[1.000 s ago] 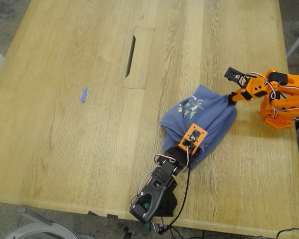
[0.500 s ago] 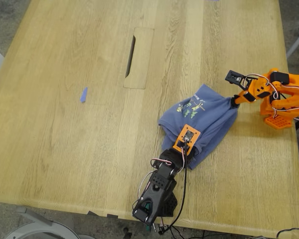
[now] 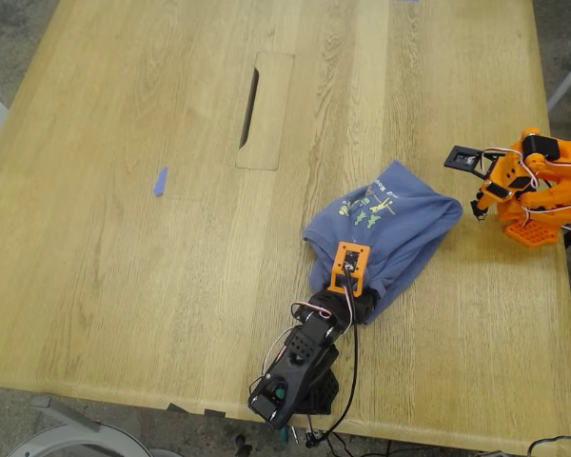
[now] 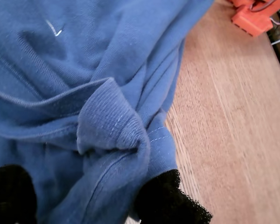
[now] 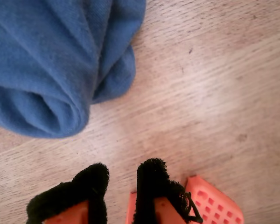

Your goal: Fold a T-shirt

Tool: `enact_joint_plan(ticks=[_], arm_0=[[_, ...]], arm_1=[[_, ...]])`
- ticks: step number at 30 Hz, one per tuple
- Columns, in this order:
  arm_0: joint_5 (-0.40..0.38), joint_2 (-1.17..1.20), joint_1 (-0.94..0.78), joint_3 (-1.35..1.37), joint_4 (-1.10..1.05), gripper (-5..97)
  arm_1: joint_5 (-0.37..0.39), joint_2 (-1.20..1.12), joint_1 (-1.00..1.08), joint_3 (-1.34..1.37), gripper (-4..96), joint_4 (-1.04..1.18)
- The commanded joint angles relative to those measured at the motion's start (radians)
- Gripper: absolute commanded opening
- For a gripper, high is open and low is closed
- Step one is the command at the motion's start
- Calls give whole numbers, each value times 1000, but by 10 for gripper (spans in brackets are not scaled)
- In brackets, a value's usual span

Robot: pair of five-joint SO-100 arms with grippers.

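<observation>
The T-shirt (image 3: 385,233) lies bunched on the worktop (image 3: 124,286) toward the exterior view's right. Our first claw (image 4: 100,196) pinches its hem; our second claw (image 5: 119,186), slightly parted, holds nothing. Dragging by one corner risks bunching the cloth further.

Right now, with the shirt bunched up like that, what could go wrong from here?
1. My first claw grips a bunched wad of the shirt, so pulling may drag several layers and crease the fold.
2. My second claw is off the cloth with nothing in it; that end lies rolled on the table and may not spread flat.
3. The shirt's nearest fold is thick, so regrasping may catch several layers.
</observation>
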Motion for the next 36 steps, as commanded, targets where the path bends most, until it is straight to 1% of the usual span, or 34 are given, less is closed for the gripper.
enact_joint_plan(ticks=[1, 3, 4, 6, 10, 15, 17, 18, 20, 23, 24, 25, 26, 28, 29, 33, 36], arm_0=[[-49, -63, 9, -129, 44, 392], [-110, -112, 48, -175, 64, 357], [-115, -141, 61, -196, 61, 330], [-104, -201, 104, -239, 64, 305], [-91, -282, 201, -305, 64, 319], [-81, -436, 267, -492, 69, 342], [-54, -523, 268, -600, 71, 347], [-38, -561, 256, -649, 64, 352], [32, -635, 176, -733, 40, 352], [129, -727, 17, -793, -46, 351], [155, -750, -32, -790, -83, 321], [173, -773, -75, -778, -120, 254], [161, -792, -115, -749, -187, 173], [135, -825, -181, -676, -321, 27], [123, -845, -204, -647, -377, 0], [118, -937, -272, -554, -584, -1], [110, -1022, -293, -517, -716, -1]], arm_1=[[17, -5, -14, -64, 158, 14], [34, -20, -35, -80, 186, 12], [41, -25, -48, -86, 199, 12], [46, -28, -58, -94, 231, 6], [43, -35, -61, -132, 260, 8], [40, -107, -60, -252, 262, 11], [34, -176, -48, -324, 257, 2], [28, -219, -35, -362, 246, -20], [17, -319, -23, -443, 228, -83], [2, -479, -29, -541, 137, -222], [-5, -522, -37, -558, 112, -270], [-9, -557, -46, -563, 66, -328], [-14, -588, -52, -565, 20, -379], [-23, -641, -63, -561, 2, -469], [-26, -670, -69, -565, 2, -509], [-49, -796, -80, -601, 1, -653], [-69, -913, -86, -676, 1, -724]])
